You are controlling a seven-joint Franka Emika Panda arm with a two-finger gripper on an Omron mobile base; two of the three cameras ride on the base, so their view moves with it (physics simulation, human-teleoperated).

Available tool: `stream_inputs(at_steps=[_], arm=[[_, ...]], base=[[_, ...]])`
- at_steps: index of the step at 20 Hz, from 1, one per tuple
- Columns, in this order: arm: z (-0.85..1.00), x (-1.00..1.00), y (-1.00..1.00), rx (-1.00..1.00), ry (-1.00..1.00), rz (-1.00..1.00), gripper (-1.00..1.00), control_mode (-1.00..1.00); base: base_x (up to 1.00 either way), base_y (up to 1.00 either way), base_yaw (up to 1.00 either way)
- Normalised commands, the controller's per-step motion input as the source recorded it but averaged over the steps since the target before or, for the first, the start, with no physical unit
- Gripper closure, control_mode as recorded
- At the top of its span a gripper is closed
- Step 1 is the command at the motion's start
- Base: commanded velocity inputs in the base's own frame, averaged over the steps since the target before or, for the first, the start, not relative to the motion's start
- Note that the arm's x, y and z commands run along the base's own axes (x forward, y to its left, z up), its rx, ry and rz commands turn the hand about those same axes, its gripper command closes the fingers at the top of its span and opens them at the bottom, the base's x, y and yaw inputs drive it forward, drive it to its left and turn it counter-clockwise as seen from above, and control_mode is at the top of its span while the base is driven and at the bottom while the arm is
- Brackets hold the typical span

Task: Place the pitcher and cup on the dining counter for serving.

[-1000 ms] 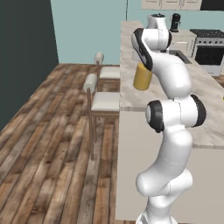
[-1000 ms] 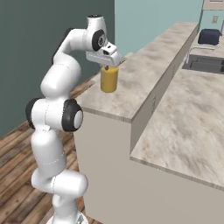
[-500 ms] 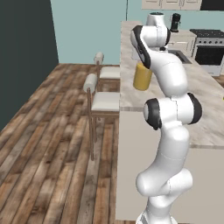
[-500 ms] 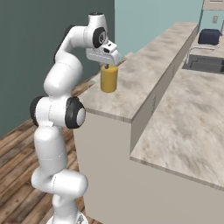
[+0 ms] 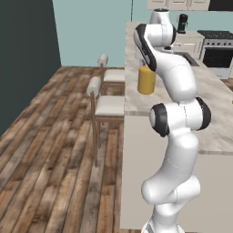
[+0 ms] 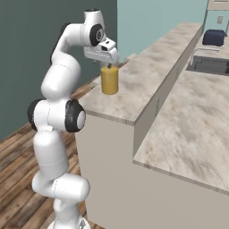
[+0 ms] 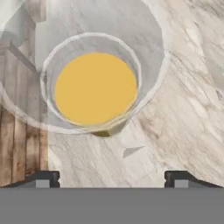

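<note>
The clear glass pitcher (image 6: 109,80) with orange liquid stands upright on the dining counter (image 6: 150,71), near its end. From the left base view the pitcher (image 5: 146,80) sits by the edge of the counter (image 5: 132,100), beside the chairs. My gripper (image 6: 110,61) hangs just above its rim. In the hand view I look straight down into the pitcher (image 7: 95,87), which rests on the marble counter (image 7: 188,92). The gripper (image 7: 112,177) is open, its fingertips (image 7: 47,177) spread wide with nothing between them. The cup is out of view.
Two cushioned chairs (image 5: 109,104) stand on the wood floor against the dining counter's outer side. The lower marble worktop (image 6: 192,129) lies beyond it, with a sink (image 6: 210,66) and a dark toaster (image 6: 214,37). A stove (image 5: 218,50) is at the far right.
The hand has lifted slightly above the pitcher's rim. The pitcher stays where it stood on the counter.
</note>
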Motion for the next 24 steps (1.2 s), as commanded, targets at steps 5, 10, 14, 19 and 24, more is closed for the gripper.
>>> stream_inputs(at_steps=[5, 10, 14, 19, 24], arm=[[0.17, -0.43, 0.05, -0.04, -0.21, -0.01, -1.00, -1.00], [0.12, -0.91, 0.00, 0.00, -0.32, 0.00, -1.00, -1.00], [-0.08, -1.00, 0.01, 0.00, -0.28, 0.00, -1.00, -1.00], [-0.29, -1.00, 0.01, 0.00, -0.23, 0.00, -1.00, -1.00], [-0.22, -1.00, 0.04, 0.00, -0.18, 0.00, -1.00, -1.00]], base=[[0.00, 0.00, 0.00], [0.00, 0.00, 0.00], [0.00, 0.00, 0.00], [0.00, 0.00, 0.00], [0.00, 0.00, 0.00]])
